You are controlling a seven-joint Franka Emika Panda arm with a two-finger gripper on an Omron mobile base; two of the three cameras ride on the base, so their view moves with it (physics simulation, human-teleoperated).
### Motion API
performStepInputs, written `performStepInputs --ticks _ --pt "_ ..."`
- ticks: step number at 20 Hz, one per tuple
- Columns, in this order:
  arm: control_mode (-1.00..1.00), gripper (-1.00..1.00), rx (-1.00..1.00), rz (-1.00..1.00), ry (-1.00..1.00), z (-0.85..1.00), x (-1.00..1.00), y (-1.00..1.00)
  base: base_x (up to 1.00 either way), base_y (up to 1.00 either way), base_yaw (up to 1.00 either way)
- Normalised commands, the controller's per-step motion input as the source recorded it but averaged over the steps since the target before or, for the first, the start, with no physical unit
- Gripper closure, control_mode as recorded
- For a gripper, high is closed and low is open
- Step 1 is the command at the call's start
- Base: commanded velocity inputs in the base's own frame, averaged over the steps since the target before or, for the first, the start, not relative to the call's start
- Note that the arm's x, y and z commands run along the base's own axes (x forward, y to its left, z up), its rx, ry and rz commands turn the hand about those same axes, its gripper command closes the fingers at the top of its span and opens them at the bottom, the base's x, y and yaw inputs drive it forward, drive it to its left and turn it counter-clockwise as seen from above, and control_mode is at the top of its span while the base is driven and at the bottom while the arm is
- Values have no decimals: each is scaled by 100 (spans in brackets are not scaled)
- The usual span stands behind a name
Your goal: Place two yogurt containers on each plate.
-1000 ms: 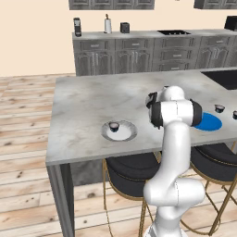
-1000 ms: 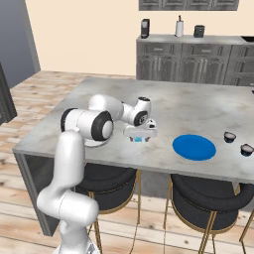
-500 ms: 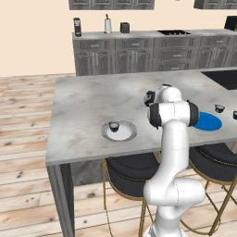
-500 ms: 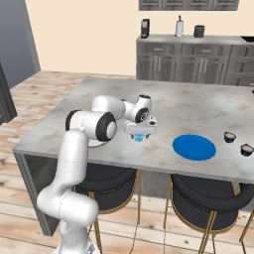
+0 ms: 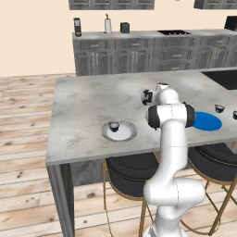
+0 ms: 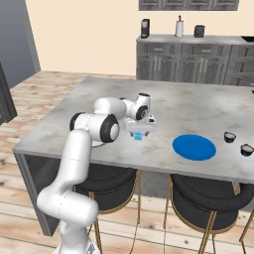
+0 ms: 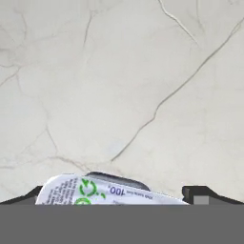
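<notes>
The light blue yogurt container stands on the counter left of the blue plate. My gripper is down over it, open, with a finger on each side. In the hand view its white printed lid lies between the fingertips, and I cannot tell if they touch it. One dark yogurt container sits on the white grey-rimmed plate. Two more dark cups stand on the counter right of the blue plate, which carries nothing.
The marble island's front edge runs close below the plates, with black stools under it. Grey cabinets with small appliances line the back wall. A dark cooktop is set into the island's far right.
The hand has moved slightly over the light blue cup and the elbow has shifted a little. The jaws stay wide open. The cups and plates have not moved.
</notes>
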Motion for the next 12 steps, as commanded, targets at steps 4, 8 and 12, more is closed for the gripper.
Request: performStepInputs --ticks 4,8,12 --pt "-100 100 -2 0 0 0 0 21 0 0 0" --pt "-100 100 0 0 0 0 -10 0 0 0 0" --pt "-100 100 0 -1 0 0 -31 -6 0 0 0"
